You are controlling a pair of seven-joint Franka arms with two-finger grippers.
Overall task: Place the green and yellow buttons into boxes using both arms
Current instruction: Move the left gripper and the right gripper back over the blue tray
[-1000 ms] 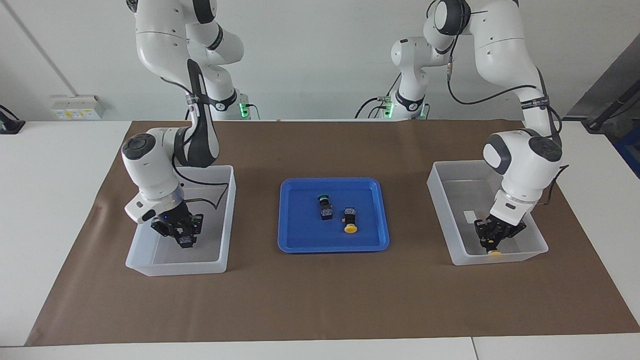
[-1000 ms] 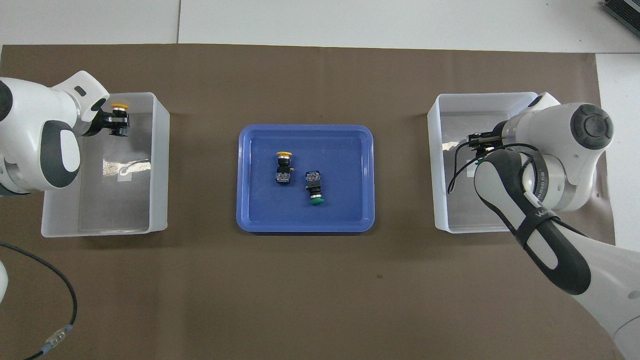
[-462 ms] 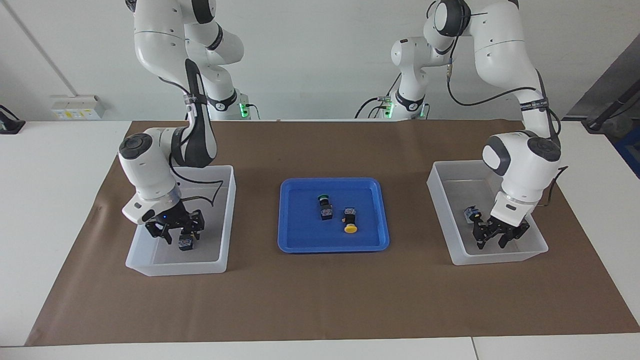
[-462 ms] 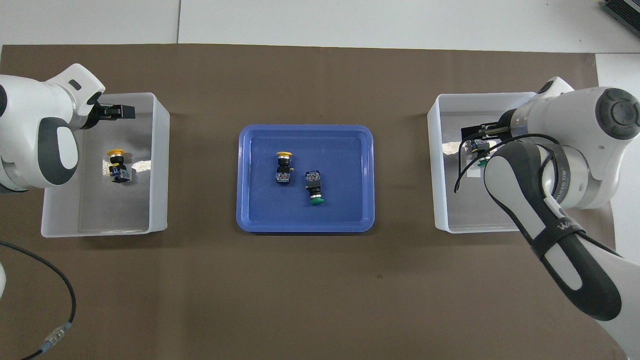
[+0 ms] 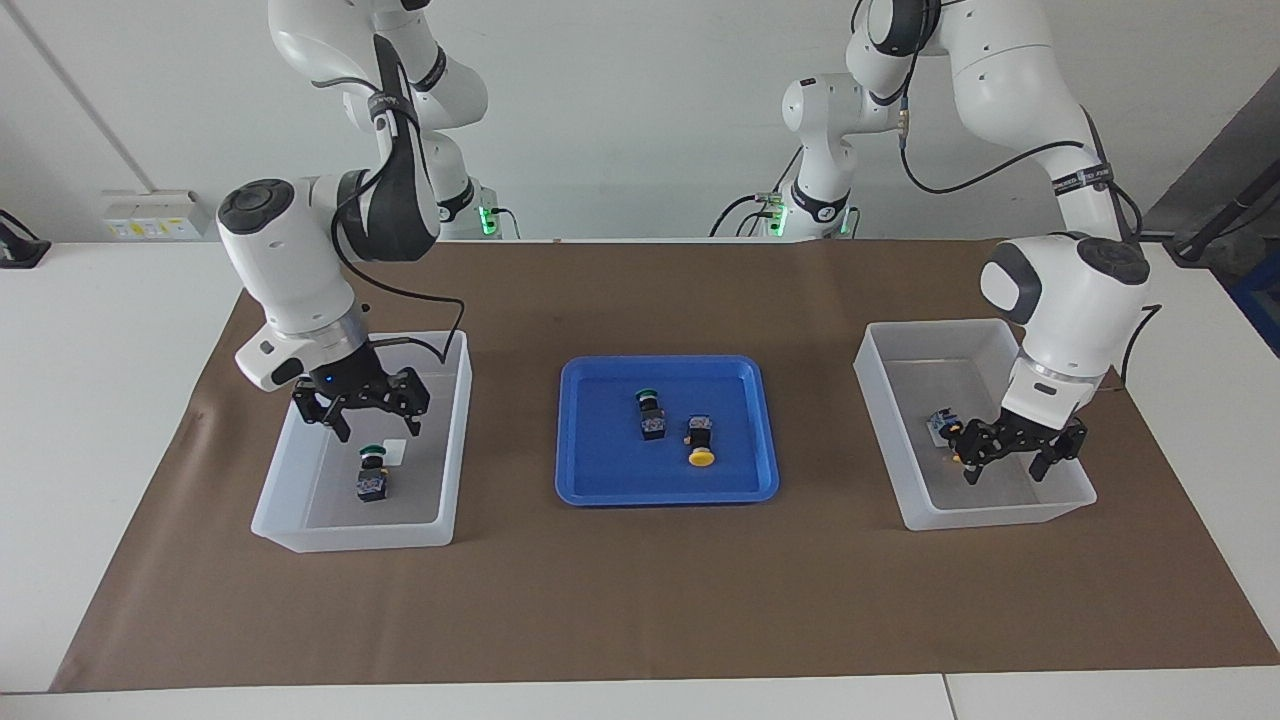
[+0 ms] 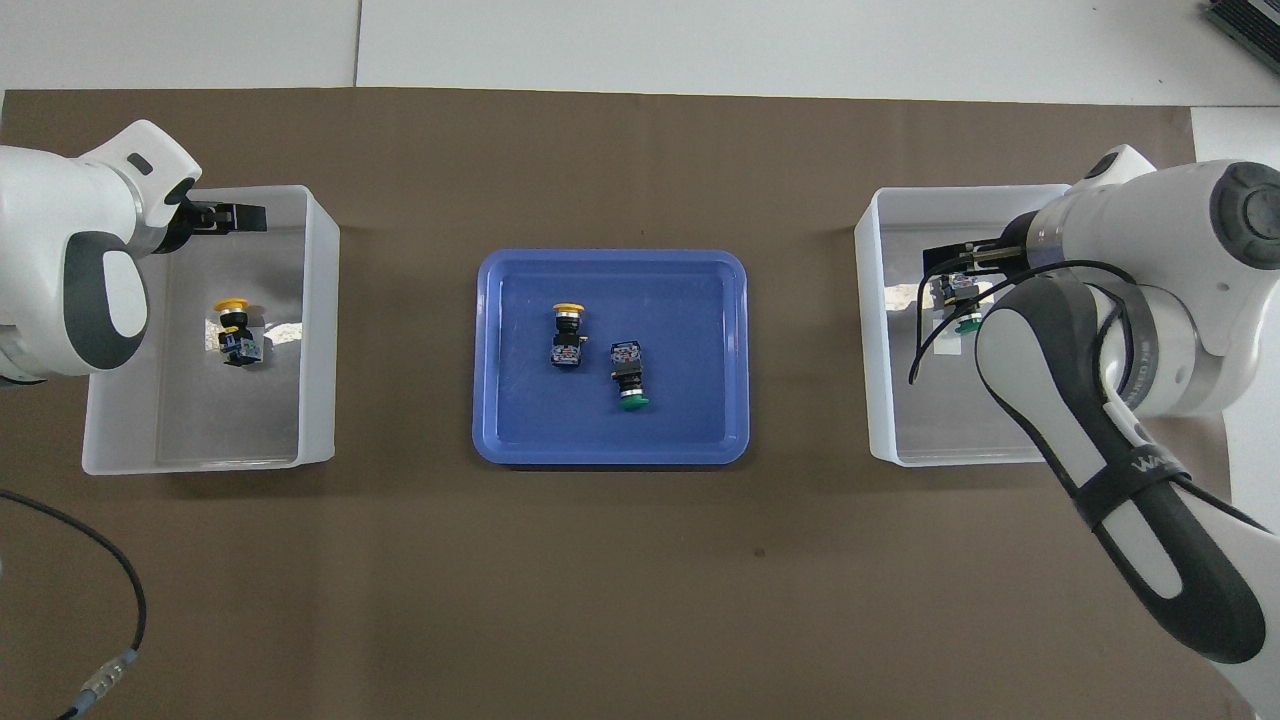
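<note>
One button is seen in each box (image 5: 455, 440) (both tools, left (image 5: 1017, 453) and right (image 5: 372, 412), released), two left in the tray (image 5: 765, 430).

One yellow button (image 6: 233, 333) and one green button (image 5: 373, 474) lie boxed; two remain in tray

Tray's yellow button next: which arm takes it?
Probably left: the tray's yellow button lies toward its end, its box holds the other yellow button, and the left tool is open.
</note>
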